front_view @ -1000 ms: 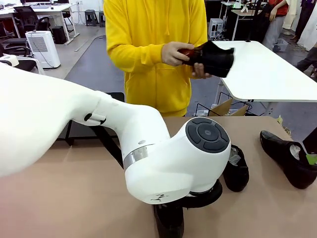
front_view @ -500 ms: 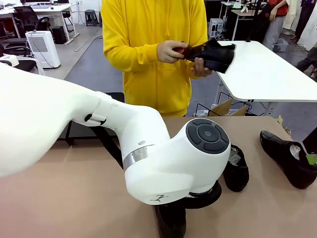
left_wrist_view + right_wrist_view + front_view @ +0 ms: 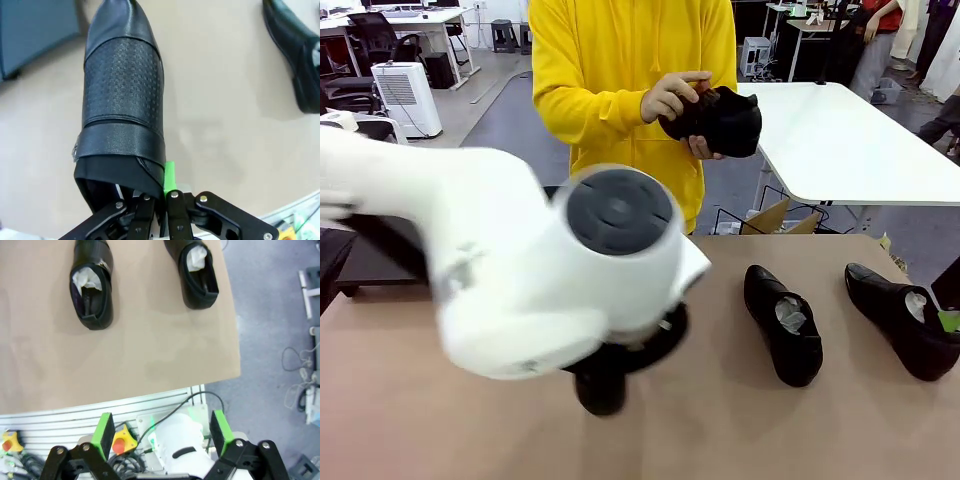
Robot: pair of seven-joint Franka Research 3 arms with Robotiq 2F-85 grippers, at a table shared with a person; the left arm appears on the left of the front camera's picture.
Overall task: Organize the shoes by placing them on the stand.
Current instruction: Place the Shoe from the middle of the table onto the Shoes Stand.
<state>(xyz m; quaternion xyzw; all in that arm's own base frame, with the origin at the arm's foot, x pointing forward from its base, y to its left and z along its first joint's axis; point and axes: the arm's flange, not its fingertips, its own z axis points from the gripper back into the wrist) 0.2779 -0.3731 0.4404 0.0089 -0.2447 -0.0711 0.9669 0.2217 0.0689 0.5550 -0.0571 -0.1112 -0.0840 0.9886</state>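
Note:
My left gripper [image 3: 162, 186] is shut on the heel rim of a black shoe [image 3: 122, 100], which points away from the wrist over the tan table [image 3: 225, 100]. In the front view this shoe [image 3: 600, 388] shows under the blurred left wrist. Two more shoes [image 3: 782, 325] [image 3: 905, 320] with paper stuffing lie on the table's right half. A person in a yellow hoodie holds another black shoe [image 3: 715, 120] in both hands beyond the far edge. The dark stand [image 3: 380, 250] lies at the far left, its corner [image 3: 35, 35] ahead of the held shoe. My right gripper [image 3: 162, 435] is open, high over the near edge.
The two lying shoes [image 3: 92, 285] [image 3: 197, 270] sit near the table's right corner [image 3: 227, 365]. Below the right wrist are the metal frame and a yellow box with a red button [image 3: 120, 442]. A second white table [image 3: 860, 150] stands behind on the right.
My left gripper has closed on the shoe and the arm has swung left with it, uncovering the middle shoe. The person has turned the held shoe in both hands.

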